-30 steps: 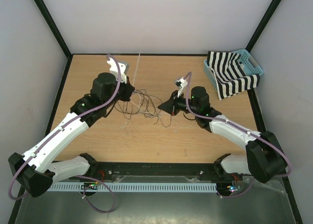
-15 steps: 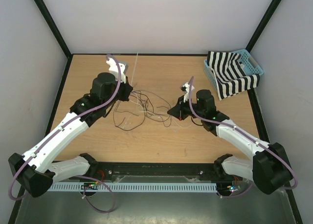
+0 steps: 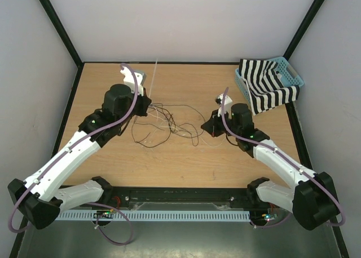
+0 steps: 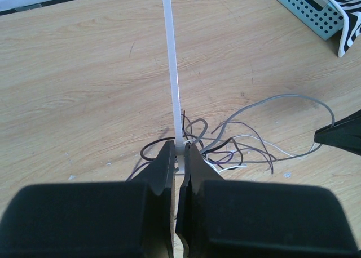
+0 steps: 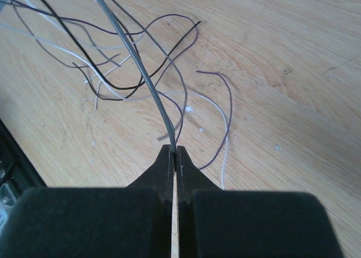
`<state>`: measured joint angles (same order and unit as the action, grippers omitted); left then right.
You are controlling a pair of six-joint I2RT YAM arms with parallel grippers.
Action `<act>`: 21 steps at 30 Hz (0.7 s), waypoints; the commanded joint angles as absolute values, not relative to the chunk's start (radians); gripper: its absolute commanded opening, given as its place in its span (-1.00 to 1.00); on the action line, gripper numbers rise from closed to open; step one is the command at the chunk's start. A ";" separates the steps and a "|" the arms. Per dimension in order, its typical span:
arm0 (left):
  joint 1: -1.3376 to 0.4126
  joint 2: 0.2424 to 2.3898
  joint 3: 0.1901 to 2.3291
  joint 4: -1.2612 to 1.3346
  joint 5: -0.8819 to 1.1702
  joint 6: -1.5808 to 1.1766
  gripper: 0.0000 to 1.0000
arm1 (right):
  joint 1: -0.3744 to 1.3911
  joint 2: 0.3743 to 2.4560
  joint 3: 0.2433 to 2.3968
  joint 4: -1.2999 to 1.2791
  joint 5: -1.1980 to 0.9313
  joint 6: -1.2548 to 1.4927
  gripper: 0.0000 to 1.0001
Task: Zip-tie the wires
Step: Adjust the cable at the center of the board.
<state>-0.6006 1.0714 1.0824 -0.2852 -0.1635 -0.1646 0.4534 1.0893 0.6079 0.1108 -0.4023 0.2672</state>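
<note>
The wires (image 3: 169,123) lie in loose dark loops on the wooden table between my two arms. My left gripper (image 4: 179,151) is shut on the zip tie (image 4: 171,55), a whitish strip that stands straight up out of the jaws, with wire loops (image 4: 237,142) just past the tips. In the top view the zip tie (image 3: 153,76) points toward the back wall from the left gripper (image 3: 148,100). My right gripper (image 5: 175,151) is shut on a grey wire (image 5: 138,61) that runs up and left; in the top view this gripper (image 3: 206,125) is at the right end of the wires.
A teal basket (image 3: 293,75) holding a black-and-white striped cloth (image 3: 265,86) stands at the back right corner. Its corner also shows in the left wrist view (image 4: 307,7). Black frame rails run along the table's edges.
My right gripper has moved right and slightly to the front, drawing its wire with it and stretching the tangle. My left gripper has stayed nearly still with the zip tie.
</note>
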 commanded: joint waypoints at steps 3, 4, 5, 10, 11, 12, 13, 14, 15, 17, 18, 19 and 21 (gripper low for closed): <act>-0.595 1.040 1.117 -0.289 -0.192 -0.147 -1.00 | 0.431 1.069 0.607 0.081 -0.352 0.272 -1.00; -0.595 1.040 1.117 -0.290 -0.190 -0.146 -1.00 | 0.430 1.075 0.609 0.084 -0.367 0.271 -1.00; -0.595 1.041 1.117 -0.289 -0.189 -0.147 -1.00 | 0.431 1.081 0.613 0.086 -0.378 0.267 -1.00; -0.595 1.040 1.118 -0.291 -0.198 -0.146 -1.00 | 0.428 1.103 0.622 0.064 -0.335 0.246 -1.00; -0.595 1.039 1.118 -0.291 -0.197 -0.147 -1.00 | 0.429 1.108 0.627 0.066 -0.342 0.243 -1.00; -0.596 1.041 1.118 -0.291 -0.195 -0.148 -1.00 | 0.428 1.114 0.629 0.073 -0.359 0.242 -1.00; -0.595 1.042 1.118 -0.290 -0.194 -0.150 -1.00 | 0.428 1.120 0.636 0.082 -0.400 0.240 -0.91; -0.595 1.045 1.118 -0.289 -0.189 -0.152 -1.00 | 0.428 1.127 0.642 0.093 -0.434 0.239 -0.71; -0.595 1.048 1.118 -0.288 -0.186 -0.154 -1.00 | 0.428 1.133 0.648 0.103 -0.466 0.240 -0.52; -0.595 1.052 1.119 -0.286 -0.183 -0.157 -1.00 | 0.428 1.136 0.653 0.124 -0.513 0.250 -0.29; -0.595 1.054 1.119 -0.285 -0.182 -0.158 -1.00 | 0.428 1.134 0.655 0.132 -0.526 0.255 -0.21; -0.595 1.054 1.118 -0.286 -0.180 -0.161 -1.00 | 0.428 1.130 0.660 0.137 -0.533 0.260 -0.14; -0.595 1.056 1.118 -0.285 -0.175 -0.163 -1.00 | 0.428 1.121 0.671 0.150 -0.536 0.263 -0.02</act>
<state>-0.6006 1.0599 1.0824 -0.3061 -0.1799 -0.1600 0.4313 1.1336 0.6159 0.0978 -0.4679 0.2543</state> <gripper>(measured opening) 0.031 0.453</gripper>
